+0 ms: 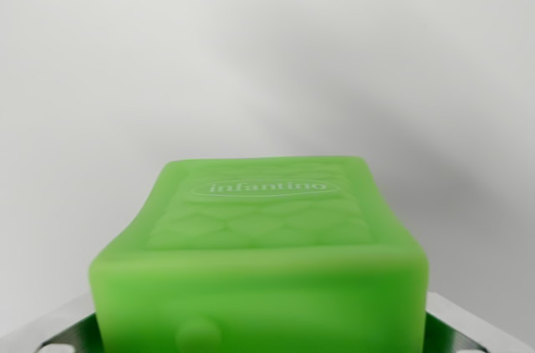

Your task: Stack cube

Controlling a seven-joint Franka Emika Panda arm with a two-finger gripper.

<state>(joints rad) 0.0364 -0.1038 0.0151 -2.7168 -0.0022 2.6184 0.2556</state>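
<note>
A soft green cube (263, 244) fills the lower middle of the wrist view, very close to the camera. Its top face carries a raised oval with the word "infantino" over a scale pattern, and a small round bump shows on the near face. My gripper (259, 343) is shut on the green cube. Only grey metal finger parts (58, 338) show, at the bottom left and bottom right corners, pressed against the cube's sides, which bow inward. The fingertips are hidden by the cube. No other cube is in view.
Behind the cube there is only a plain white surface (267, 43) with a soft grey shadow running toward the right. Whatever lies under the cube is hidden.
</note>
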